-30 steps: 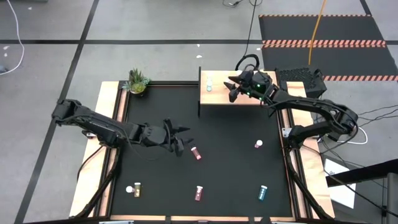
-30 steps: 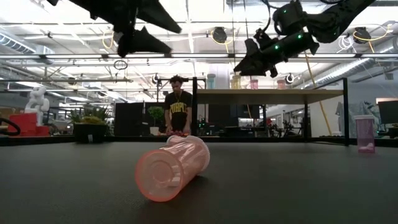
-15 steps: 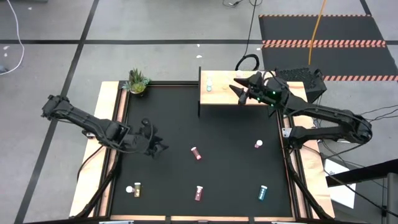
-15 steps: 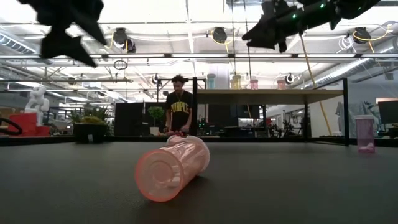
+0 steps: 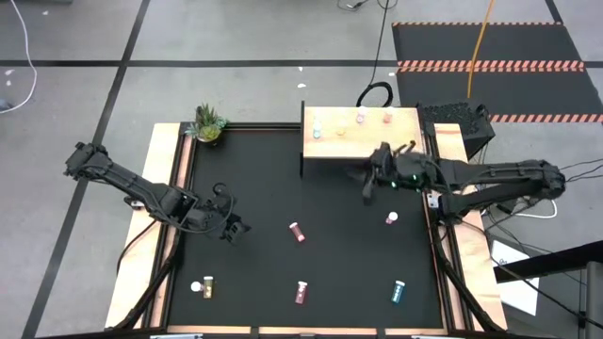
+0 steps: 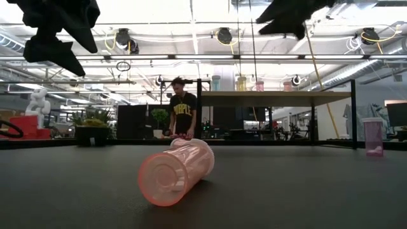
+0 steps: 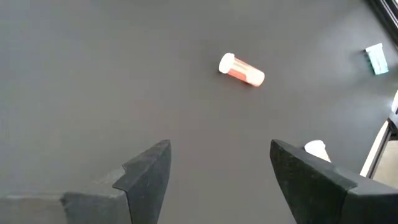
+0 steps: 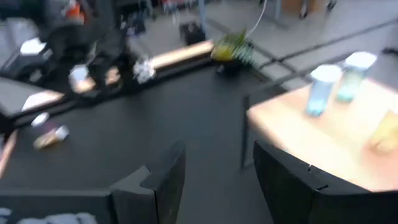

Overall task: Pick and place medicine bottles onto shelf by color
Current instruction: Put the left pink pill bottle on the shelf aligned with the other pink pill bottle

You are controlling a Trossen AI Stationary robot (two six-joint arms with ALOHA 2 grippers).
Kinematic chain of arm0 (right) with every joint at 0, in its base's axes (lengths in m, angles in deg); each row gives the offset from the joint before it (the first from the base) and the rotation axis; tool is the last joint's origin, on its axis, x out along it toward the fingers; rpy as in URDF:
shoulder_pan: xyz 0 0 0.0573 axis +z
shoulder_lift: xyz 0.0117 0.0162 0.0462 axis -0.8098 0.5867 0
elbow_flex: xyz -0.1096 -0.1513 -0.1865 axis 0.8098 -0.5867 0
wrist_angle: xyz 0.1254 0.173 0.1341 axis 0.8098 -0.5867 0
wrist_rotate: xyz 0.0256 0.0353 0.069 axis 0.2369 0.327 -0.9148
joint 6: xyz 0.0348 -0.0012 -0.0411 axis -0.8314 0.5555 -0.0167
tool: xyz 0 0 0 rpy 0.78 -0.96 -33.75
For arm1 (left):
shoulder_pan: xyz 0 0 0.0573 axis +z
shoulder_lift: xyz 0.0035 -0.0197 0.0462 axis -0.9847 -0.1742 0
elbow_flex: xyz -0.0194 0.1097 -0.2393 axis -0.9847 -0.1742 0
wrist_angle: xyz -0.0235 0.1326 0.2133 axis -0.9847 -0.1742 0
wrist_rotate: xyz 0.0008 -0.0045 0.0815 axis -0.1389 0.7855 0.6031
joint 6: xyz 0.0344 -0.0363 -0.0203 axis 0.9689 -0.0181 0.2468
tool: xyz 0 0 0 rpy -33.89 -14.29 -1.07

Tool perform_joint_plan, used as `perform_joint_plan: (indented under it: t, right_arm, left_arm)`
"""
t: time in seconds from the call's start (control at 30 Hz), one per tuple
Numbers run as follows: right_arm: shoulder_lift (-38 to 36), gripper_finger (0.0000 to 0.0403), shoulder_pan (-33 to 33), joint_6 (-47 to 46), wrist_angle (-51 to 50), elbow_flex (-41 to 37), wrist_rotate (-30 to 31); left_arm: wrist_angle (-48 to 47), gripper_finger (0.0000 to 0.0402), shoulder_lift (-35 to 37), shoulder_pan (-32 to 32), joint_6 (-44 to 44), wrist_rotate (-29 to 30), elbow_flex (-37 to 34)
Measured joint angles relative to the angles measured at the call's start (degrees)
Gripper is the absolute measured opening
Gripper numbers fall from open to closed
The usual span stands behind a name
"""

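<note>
The pale wood shelf (image 5: 364, 143) stands at the table's far right and carries several bottles: teal (image 5: 317, 125), yellow (image 5: 341, 132) and two pink (image 5: 361, 115). A pink bottle (image 5: 298, 232) lies on its side mid-table, large in the low view (image 6: 175, 172). Another pink one (image 5: 392, 218) stands upright toward the right. My left gripper (image 5: 231, 226) hovers open left of the lying bottle, which shows ahead in its wrist view (image 7: 242, 70). My right gripper (image 5: 369, 184) hangs open just in front of the shelf's near edge (image 8: 323, 146).
Near the front edge lie a dark red bottle (image 5: 301, 292), a teal one (image 5: 399, 291), and a yellow (image 5: 208, 283) one with an upright purplish one (image 5: 197, 287) beside it. A potted plant (image 5: 208, 123) sits at the far left corner. A person (image 6: 183, 114) stands beyond the table.
My left gripper has drawn back from beside the lying pink bottle toward the table's left edge. My right gripper has left its place above the shelf top and come toward the near edge, now in front of the shelf. No bottle has moved.
</note>
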Motion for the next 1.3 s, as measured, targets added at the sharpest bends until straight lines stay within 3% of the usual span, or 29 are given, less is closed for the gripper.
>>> perform_joint_plan:
  t: [0.23, 0.4, 0.57, 0.8, 1.03, 1.13, 1.3]
  right_arm:
    - [0.1, 0.0183, 17.8, -20.9, -19.0, 7.0, 8.3]
    - [3.7, 0.0183, 29.0, -38.3, -21.6, 7.1, 13.3]
    - [14.1, 0.0183, 35.6, -49.2, -19.2, 9.2, 13.3]
    - [27.6, 0.0183, 38.1, -49.4, -6.1, 14.5, 13.3]
    - [30.5, 0.0183, 38.5, -49.1, -0.1, 14.8, 9.8]
    - [30.5, 0.0183, 38.5, -46.7, -0.1, 14.8, 8.7]
    - [31.1, 0.0183, 38.2, -44.4, -0.1, 14.8, 9.0]
  left_arm:
    - [-0.4, 0.0271, 0.0, 0.0, 1.8, -2.8, 0.0]
    - [-2.5, 0.0271, 0.0, -1.2, 4.3, -6.0, 0.0]
    - [-10.1, 0.0271, 0.8, -4.0, -0.5, -11.6, 0.0]
    - [-11.2, 0.0271, 3.7, -14.6, 0.4, -15.3, 0.0]
    - [-7.4, 0.0271, 5.7, -28.4, 5.4, -30.3, 0.3]
    - [-7.3, 0.0271, 5.2, -35.5, 8.4, -27.9, 0.4]
    - [-7.9, 0.0271, 1.7, -44.3, 13.9, -16.7, 0.4]
